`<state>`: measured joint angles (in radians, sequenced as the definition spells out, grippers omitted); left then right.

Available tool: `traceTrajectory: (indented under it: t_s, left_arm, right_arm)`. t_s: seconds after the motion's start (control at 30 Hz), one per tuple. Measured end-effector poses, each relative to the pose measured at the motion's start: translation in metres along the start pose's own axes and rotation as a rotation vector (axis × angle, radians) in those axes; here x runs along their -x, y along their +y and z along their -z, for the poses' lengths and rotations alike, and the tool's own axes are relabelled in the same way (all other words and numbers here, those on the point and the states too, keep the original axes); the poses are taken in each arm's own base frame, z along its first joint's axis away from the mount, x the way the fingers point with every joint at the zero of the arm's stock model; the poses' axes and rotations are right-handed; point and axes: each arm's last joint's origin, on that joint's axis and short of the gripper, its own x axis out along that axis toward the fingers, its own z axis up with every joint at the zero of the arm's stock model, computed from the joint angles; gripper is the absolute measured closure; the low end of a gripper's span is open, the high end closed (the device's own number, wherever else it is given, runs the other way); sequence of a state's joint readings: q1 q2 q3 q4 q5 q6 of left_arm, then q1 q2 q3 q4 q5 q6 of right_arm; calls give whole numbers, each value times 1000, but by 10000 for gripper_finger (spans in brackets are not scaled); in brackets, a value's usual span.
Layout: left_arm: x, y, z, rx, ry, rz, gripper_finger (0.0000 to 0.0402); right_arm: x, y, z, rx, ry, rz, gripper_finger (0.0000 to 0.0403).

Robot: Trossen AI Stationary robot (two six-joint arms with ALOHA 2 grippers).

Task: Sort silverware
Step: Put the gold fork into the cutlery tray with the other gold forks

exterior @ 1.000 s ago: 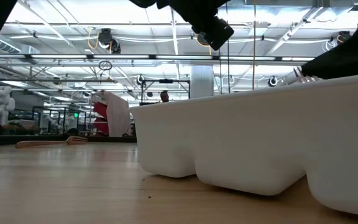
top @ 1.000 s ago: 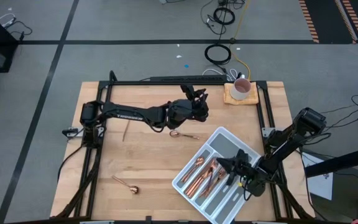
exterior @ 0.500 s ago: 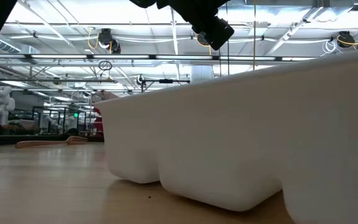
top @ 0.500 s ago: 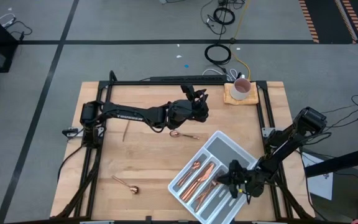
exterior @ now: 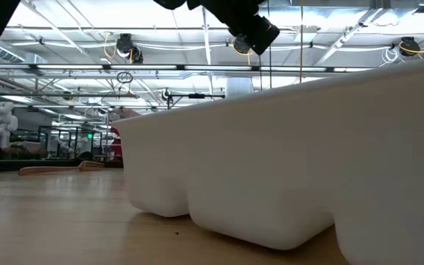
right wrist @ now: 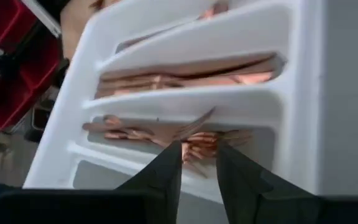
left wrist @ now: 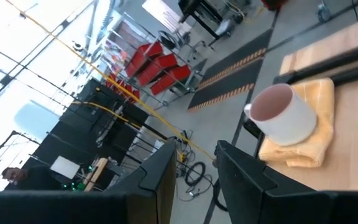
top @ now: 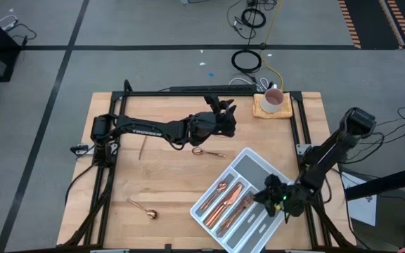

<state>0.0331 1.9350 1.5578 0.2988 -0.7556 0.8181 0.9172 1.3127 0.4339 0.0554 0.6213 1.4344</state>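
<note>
tray [exterior: 285, 162]: cut off at right edge, contents hidden in low view | silverware [right wrist: 185, 140]: pieces overlapping, kinds unclear

Most of the copper silverware [top: 232, 199] lies flat in the long slots of a tray near the tabletop's front right corner: pieces in separate slots, lengthwise, several overlapping in a loose pile [right wrist: 185, 138]. One spoon [top: 206, 151] lies on the bare wood near the table's middle. Another spoon [top: 141, 207] lies toward the front left, bowl pointing to the right.
</note>
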Motion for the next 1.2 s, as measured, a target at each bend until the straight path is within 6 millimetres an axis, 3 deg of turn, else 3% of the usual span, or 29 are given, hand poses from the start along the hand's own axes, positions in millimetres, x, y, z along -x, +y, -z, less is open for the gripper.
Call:
traceTrajectory:
  t_s: [0.13,0.23,0.4,0.53,0.63,0.73,0.87,0.97,1.1,1.2]
  left_arm:
    - [8,8,-11,61,-49,-45,281]
    - [27,27,-27,131,-125,-62,281]
    - [63,87,-46,542,-355,125,281]
    - [77,139,-31,781,-483,575,281]
    - [83,158,-12,835,-407,847,281]
    - [95,168,5,897,-227,958,281]
    - [124,175,27,875,49,1002,281]
    - [143,182,42,837,213,922,281]
    - [176,215,46,850,125,771,281]
    - [201,235,58,875,104,651,281]
  right_arm:
    - [23,13,-19,56,-131,-104,326]
    - [44,23,-39,119,-274,-192,329]
    - [80,34,-71,200,-524,-268,326]
    - [100,32,-92,289,-671,-212,324]
    - [104,28,-103,445,-736,-118,324]
    - [106,29,-119,556,-810,50,323]
    - [119,35,-150,553,-892,289,323]
    - [135,42,-176,549,-905,412,323]
    - [170,48,-210,512,-905,522,323]
    - [207,53,-231,510,-893,525,323]
